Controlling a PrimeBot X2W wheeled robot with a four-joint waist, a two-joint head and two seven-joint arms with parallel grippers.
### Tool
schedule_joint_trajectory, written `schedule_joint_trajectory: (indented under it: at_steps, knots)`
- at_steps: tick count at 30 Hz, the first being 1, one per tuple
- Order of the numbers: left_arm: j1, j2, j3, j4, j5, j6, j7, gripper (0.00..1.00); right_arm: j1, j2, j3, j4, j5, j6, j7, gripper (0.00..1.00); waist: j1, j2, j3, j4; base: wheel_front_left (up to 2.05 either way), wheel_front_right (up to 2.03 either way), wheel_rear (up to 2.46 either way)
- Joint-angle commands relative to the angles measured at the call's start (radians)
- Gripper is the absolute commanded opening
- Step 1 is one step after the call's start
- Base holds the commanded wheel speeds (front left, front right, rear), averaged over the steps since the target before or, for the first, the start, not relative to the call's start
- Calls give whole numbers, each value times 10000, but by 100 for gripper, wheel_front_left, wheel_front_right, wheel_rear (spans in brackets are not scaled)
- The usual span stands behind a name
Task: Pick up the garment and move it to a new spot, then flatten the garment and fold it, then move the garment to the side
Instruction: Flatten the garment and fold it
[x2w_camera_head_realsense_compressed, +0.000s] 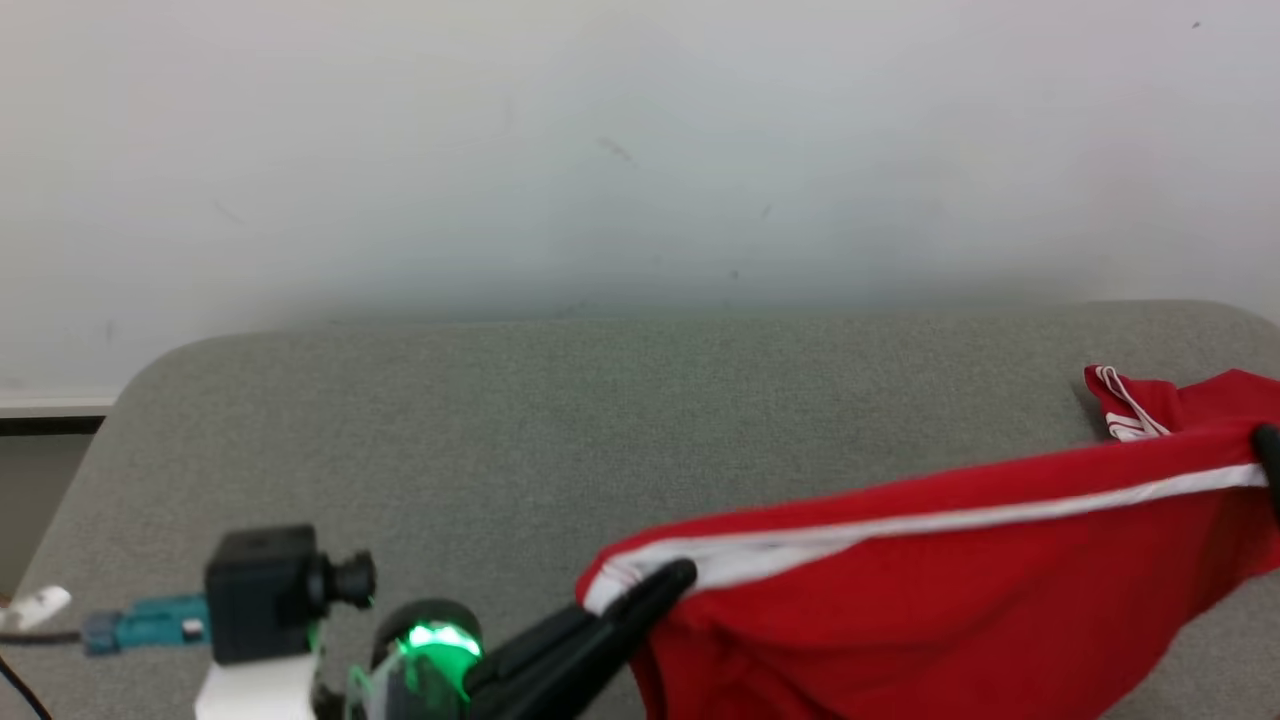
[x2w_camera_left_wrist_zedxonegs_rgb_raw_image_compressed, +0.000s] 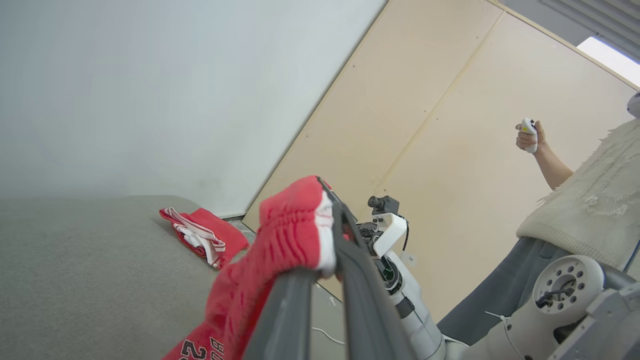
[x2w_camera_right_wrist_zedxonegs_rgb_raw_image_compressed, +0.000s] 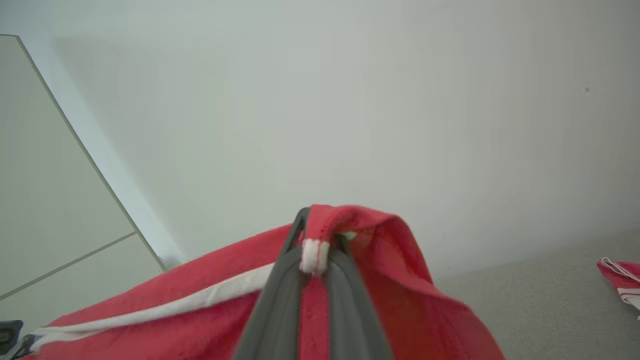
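Stretching between the two tools, the garment (x2w_camera_head_realsense_compressed: 930, 600) is a red piece whose white-banded edge (x2w_camera_head_realsense_compressed: 900, 525) forms its long axis, running in the head view from about 8 o'clock up to 3 o'clock. The left tool (x2w_camera_head_realsense_compressed: 665, 580) is clamped on the 8 o'clock end of that edge. The right tool (x2w_camera_head_realsense_compressed: 1268, 450) is closed on the 3 o'clock end, and its wrist view shows the white band pinched between its two fingers. The rest of the cloth hangs from this line toward 6 o'clock, over the near part of the grey tabletop (x2w_camera_head_realsense_compressed: 480, 440), and its lower hem is out of view.

Neither arm is nearer, since each already holds one end. The bare stretch of tabletop lies toward 11 and 12 o'clock from the held edge, so laying the garment flat probably means carrying both ends that way together and keeping the edge taut.

The left arm comes up from the bottom edge with its fingers slanting toward 2 o'clock. The right arm shows as just a dark tip at the frame's edge.

A red and white bunch (x2w_camera_head_realsense_compressed: 1128, 405) lies on the tabletop at 2 o'clock, just beyond the right end. It is separate from the held garment.
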Motion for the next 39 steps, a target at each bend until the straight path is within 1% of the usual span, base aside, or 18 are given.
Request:
schedule_joint_trajectory:
  at_steps: [1, 3, 4, 6, 8, 12, 13, 15, 16, 19, 22, 26, 28, 30, 33, 35, 36, 39]
  knots:
    - [-431, 83, 216, 48, -115, 53, 117, 0, -241, 118, -215, -157, 92, 5, 224, 0, 1, -1, 93, -55, 0, 0, 0]
    - [-892, 32, 305, 287, -249, 55, 330, 0, -632, 226, -401, -181, 80, 5, 620, 0, 1, -1, 227, -102, 0, 0, 0]
    - [-892, 32, 305, 287, -249, 55, 330, 0, -632, 226, -401, -181, 80, 5, 620, 0, 1, -1, 227, -102, 0, 0, 0]
    - [-1542, -102, 497, 730, -337, 82, 460, 0, -1212, 405, -416, 50, -169, 5, 1108, 0, 1, -1, 427, -171, 0, 0, 0]
    - [-2278, -204, 571, 1297, -311, 86, 713, 0, -2054, 574, -458, 489, -820, 5, 1557, 0, 1, -1, 780, -262, 0, 0, 0]
    - [-4109, -368, 659, 2822, 288, 51, 1123, 0, -4316, 1616, -247, 1600, -1929, 5, 2426, 0, 1, -1, 1557, -436, 0, 0, 0]
    - [-4625, -555, 715, 3320, 413, 50, 1082, 0, -4948, 1994, -272, 1979, -2214, 5, 2586, 0, 1, -1, 1754, -469, 0, 0, 0]
    - [-5748, -855, 836, 4376, 933, 122, 947, 0, -6382, 2428, -337, 2694, -2745, 5, 2828, 0, 1, -1, 2235, -535, 0, 0, 0]
    - [-6342, -960, 801, 4964, 1257, 70, 901, 0, -7112, 2614, -406, 3211, -2920, 5, 2851, 0, 1, -1, 2465, -586, 0, 0, 0]
    - [-8064, -1449, 776, 6774, 2377, -14, 322, 0, -9261, 2842, -499, 4868, -3795, 5, 2530, 0, 1, -1, 3146, -704, 0, 0, 0]
    - [-9517, -1977, 871, 8484, 3328, -118, -764, 0, -11077, 2864, -337, 6461, -4210, 3, 1546, 0, 1, -1, 3665, -778, 0, 0, 0]
    - [-10824, -2146, 513, 10472, 4730, -347, -2195, 0, -12587, 2863, 238, 8369, -4244, 3, 17, 0, 1, -1, 4192, -918, 0, 0, 0]
    - [-11224, -2094, 249, 11472, 5454, -398, -2941, 0, -12944, 2853, 554, 9199, -4123, 2, -679, 0, 1, -1, 4395, -954, 0, 0, 0]
    - [-11358, -2272, 3, 12280, 5946, -448, -3389, 0, -12933, 2855, 906, 9797, -3983, 2, -1255, 0, 1, -1, 4612, -932, 0, 0, 0]
    - [-10832, -2623, -431, 12864, 6425, -519, -3649, 0, -12024, 2862, 1663, 10124, -3949, 3, -1872, 0, 1, -1, 4689, -846, 0, 0, 0]
    - [-10335, -2803, -565, 12745, 6564, -578, -3720, 0, -11300, 2847, 1913, 9958, -3815, 3, -2163, 0, 1, -1, 4757, -738, 0, 0, 0]
    - [-9975, -2872, -387, 12479, 6589, -591, -3727, 0, -10894, 2854, 2005, 9766, -3804, 3, -2316, 0, 1, -1, 4812, -709, 0, 0, 0]
    - [-7949, -2916, -299, 11682, 6776, -604, -3697, 0, -9088, 2744, 2296, 9185, -3583, 3, -2733, 0, 1, -1, 4542, -687, 0, 0, 0]
